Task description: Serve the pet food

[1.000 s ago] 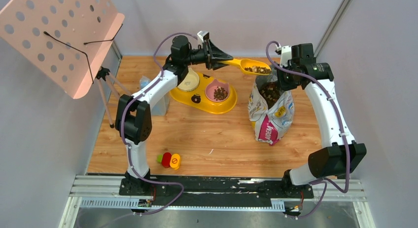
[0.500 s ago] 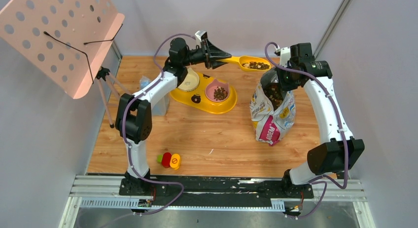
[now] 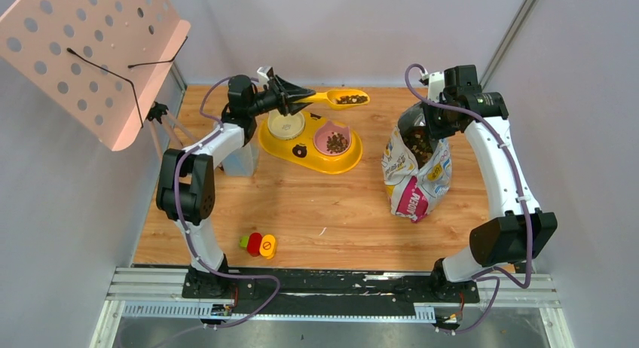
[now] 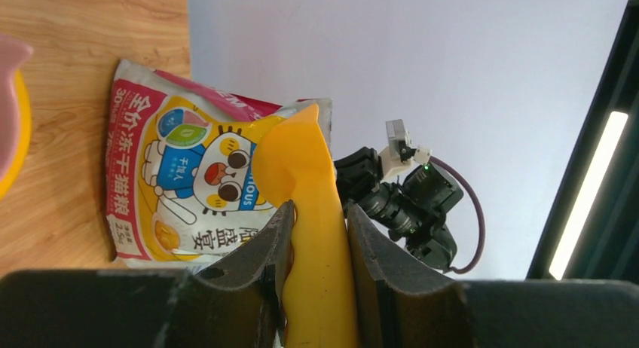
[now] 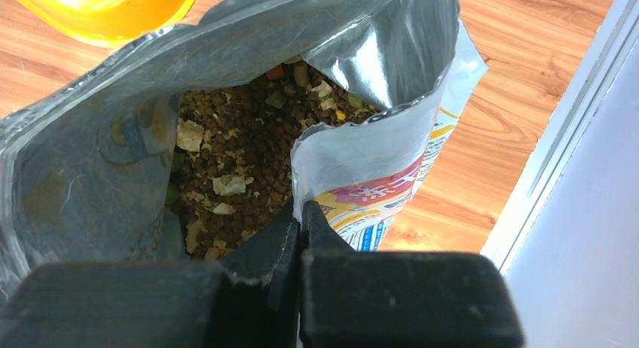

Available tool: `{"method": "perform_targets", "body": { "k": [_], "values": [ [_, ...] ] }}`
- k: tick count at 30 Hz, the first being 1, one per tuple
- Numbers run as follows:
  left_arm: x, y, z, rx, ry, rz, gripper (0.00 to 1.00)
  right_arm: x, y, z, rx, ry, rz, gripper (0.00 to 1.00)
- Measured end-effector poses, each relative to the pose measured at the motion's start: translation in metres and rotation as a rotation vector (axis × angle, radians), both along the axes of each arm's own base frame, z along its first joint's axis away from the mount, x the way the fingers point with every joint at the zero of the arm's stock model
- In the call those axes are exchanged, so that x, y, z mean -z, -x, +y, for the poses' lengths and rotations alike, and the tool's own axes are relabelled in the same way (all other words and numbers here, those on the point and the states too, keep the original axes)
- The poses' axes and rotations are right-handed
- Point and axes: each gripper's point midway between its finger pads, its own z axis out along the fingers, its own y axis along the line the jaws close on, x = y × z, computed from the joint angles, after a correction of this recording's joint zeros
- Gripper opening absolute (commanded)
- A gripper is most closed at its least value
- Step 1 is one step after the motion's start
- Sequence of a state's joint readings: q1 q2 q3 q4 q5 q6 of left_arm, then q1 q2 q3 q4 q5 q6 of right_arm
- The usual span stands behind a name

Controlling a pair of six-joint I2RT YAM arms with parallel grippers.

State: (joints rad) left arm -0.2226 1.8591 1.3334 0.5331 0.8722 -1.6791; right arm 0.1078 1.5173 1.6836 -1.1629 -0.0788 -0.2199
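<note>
My left gripper [image 3: 304,99] is shut on the handle of the yellow scoop [image 3: 343,99], which carries dark brown pet food [image 3: 352,99] and hovers above and behind the pink bowl [image 3: 332,141]. That bowl holds more kibble. In the left wrist view the scoop handle [image 4: 313,235] sits clamped between my fingers [image 4: 267,246]. My right gripper [image 3: 435,113] is shut on the rim of the open printed foil bag [image 3: 411,175]. The right wrist view shows kibble [image 5: 241,148] inside the bag and my fingers [image 5: 320,227] pinching the bag's edge [image 5: 362,148].
A yellow double feeder [image 3: 313,146] holds the pink bowl and a white dish [image 3: 286,125]. A pink perforated stand [image 3: 90,54] on a tripod is at far left. Small red, yellow and green pieces [image 3: 258,245] lie near the front. Grey walls close both sides.
My left arm has swung the loaded scoop left, away from the bag mouth to above the feeder. The right gripper keeps holding the bag rim, with the bag slightly more upright.
</note>
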Motion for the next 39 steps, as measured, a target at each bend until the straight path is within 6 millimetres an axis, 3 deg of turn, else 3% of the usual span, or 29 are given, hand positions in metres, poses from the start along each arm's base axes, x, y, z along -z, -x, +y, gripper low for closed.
{"method": "perform_targets", "body": {
  "k": [7,14,24,35,39],
  "values": [
    [0.013,0.001,0.013,-0.060,-0.032,-0.047,0.00,0.000,0.000,0.000,0.000,-0.002,0.000,0.00],
    [0.009,-0.009,0.037,-0.128,-0.059,-0.110,0.00,0.000,0.000,0.000,-0.001,-0.009,0.001,0.00],
    [-0.012,0.024,0.056,-0.173,-0.100,-0.187,0.00,0.001,0.000,0.003,-0.010,-0.023,0.005,0.00],
    [0.002,0.046,0.108,-0.295,-0.168,-0.166,0.00,0.009,-0.003,0.009,-0.028,-0.049,0.036,0.00],
    [0.001,0.047,0.136,-0.375,-0.193,-0.165,0.00,0.010,-0.003,0.010,-0.029,-0.056,0.040,0.00]
  ]
}}
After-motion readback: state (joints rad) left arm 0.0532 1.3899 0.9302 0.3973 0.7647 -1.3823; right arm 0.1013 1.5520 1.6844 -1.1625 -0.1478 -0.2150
